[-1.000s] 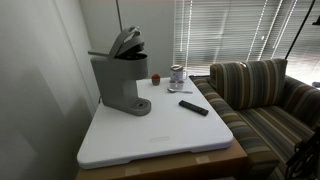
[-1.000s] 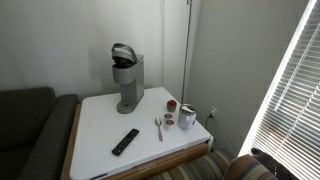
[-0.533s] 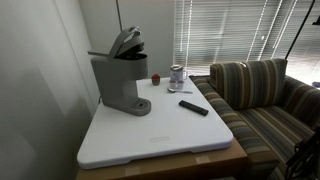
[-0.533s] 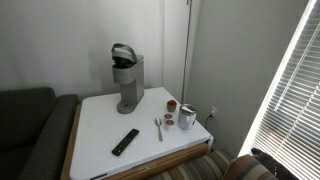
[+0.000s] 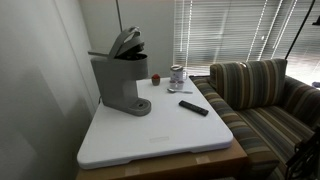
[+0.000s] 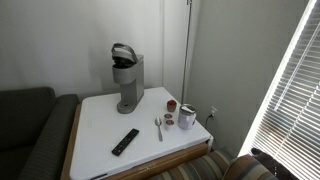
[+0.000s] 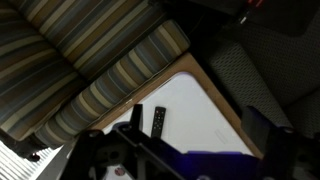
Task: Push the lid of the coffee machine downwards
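The lid stands tipped up on the coffee machine. The gripper hangs high over the table; its jaws stand wide open.

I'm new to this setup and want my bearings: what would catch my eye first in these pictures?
The tall grey coffee machine stands out first, at a back corner of the white table near the wall, with its lid tipped up open. Next come the black remote, lying flat nearer the table's middle, and the striped couch right beside the table.
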